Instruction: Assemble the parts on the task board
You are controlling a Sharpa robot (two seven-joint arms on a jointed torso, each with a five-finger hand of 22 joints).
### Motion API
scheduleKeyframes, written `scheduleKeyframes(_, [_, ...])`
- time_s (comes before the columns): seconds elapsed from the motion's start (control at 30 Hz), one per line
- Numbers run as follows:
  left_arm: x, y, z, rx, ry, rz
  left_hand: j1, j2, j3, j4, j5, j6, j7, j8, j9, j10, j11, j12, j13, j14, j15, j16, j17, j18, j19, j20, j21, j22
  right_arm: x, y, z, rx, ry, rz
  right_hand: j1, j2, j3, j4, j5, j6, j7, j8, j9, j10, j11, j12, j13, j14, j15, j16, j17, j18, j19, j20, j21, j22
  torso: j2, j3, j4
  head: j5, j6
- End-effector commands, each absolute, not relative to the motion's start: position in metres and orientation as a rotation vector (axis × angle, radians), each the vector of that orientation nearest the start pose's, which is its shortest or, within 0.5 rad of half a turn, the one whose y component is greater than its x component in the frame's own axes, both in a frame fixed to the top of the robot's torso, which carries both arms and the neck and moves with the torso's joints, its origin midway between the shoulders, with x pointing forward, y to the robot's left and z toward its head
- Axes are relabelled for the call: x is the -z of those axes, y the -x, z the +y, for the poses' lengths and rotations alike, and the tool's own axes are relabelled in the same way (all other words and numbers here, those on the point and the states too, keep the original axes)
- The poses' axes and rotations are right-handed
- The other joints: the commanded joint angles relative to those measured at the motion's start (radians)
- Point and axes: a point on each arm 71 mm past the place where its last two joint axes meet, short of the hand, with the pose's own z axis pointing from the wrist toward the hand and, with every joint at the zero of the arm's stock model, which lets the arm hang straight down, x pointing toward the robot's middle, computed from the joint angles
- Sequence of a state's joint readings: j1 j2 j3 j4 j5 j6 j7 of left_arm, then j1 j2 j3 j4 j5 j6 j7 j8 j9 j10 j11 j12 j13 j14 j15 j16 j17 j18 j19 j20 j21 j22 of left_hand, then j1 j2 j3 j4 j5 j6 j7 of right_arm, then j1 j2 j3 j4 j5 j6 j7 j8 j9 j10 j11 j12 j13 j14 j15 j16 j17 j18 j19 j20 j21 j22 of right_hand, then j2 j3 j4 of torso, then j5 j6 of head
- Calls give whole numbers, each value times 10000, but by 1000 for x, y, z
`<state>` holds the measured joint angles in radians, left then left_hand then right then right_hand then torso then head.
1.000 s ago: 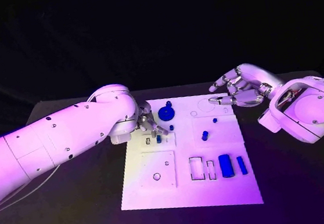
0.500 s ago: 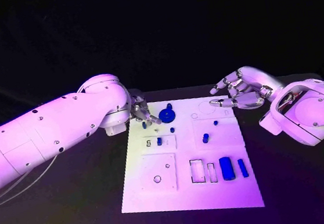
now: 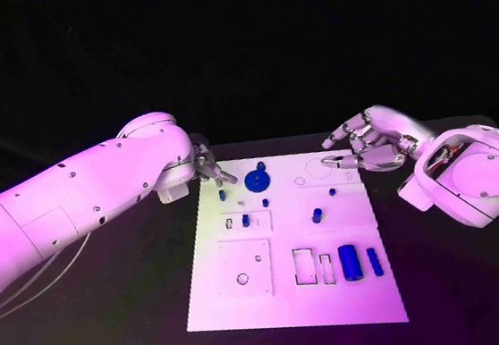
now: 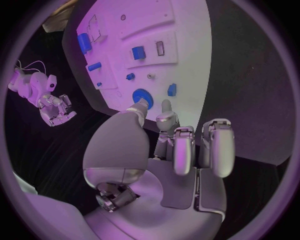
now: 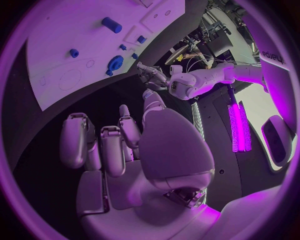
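The white task board (image 3: 239, 297) lies in the middle of the table. A blue gear (image 3: 257, 179) stands near its far edge, with small blue parts (image 3: 245, 219) around it and two longer blue blocks (image 3: 349, 261) near the right side. My left hand (image 3: 210, 168) hovers above the board's far left corner and holds nothing. In the left wrist view its thumb and fingers (image 4: 181, 145) point toward the gear (image 4: 141, 95). Over the far right corner my right hand (image 3: 369, 144) hangs with loosely bent, empty fingers (image 5: 103, 145).
Black table surrounds the board on all sides. The board has several empty recesses, among them a rectangular slot (image 3: 304, 265) and a round outline (image 3: 321, 162) under the right hand. The left forearm (image 3: 73, 213) crosses the table's left part.
My left hand has drawn back from over the small parts toward the board's far left corner, uncovering a small blue part beside the gear. The right hand has barely moved.
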<state>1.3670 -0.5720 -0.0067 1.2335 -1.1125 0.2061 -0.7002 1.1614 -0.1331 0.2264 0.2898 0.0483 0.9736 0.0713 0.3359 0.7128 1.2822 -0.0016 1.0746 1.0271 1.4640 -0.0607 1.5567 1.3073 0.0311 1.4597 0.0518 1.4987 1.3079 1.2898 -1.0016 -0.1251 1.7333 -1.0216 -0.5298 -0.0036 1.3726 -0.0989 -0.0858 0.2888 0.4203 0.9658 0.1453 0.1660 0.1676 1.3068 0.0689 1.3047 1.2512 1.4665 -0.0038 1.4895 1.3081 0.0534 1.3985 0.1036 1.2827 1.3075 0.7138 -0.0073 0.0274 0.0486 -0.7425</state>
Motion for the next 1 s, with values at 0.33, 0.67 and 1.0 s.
scheduleKeyframes(0.33, [155,-566,183,565,2134,22068,-438,-66,-851,34,34,154,81,-260,-296,-1,87,60,-3,1013,96,9,2464,47,7,78,-55,1304,151,-450,-222,-9068,-2203,15633,-100,35,-63,-17,-15,19,-33,35,-9,-8,-82,-23,-8,660,-76,-54,1041,166,13,-66,-33,790,-8,20,-7,15,-21])
scheduleKeyframes(0.67, [163,-569,184,333,2121,22428,-370,50,-992,26,36,199,75,-303,-354,13,83,97,12,1024,93,36,2499,43,21,81,-48,1321,151,-450,-222,-9081,-2197,15636,-100,35,-63,-17,-15,19,-33,35,-9,-8,-82,-23,-8,660,-76,-54,1041,166,13,-66,-33,790,-3,17,-16,11,-43])
scheduleKeyframes(1.0, [171,-568,183,377,2160,22765,-172,291,-997,14,35,255,70,-359,-430,25,77,135,20,1033,89,56,2525,41,31,84,-45,1333,151,-449,-221,-9098,-2187,15635,-100,35,-63,-17,-15,19,-33,35,-9,-8,-82,-23,-8,660,-76,-54,1041,166,13,-66,-33,790,-17,17,-7,0,-66])
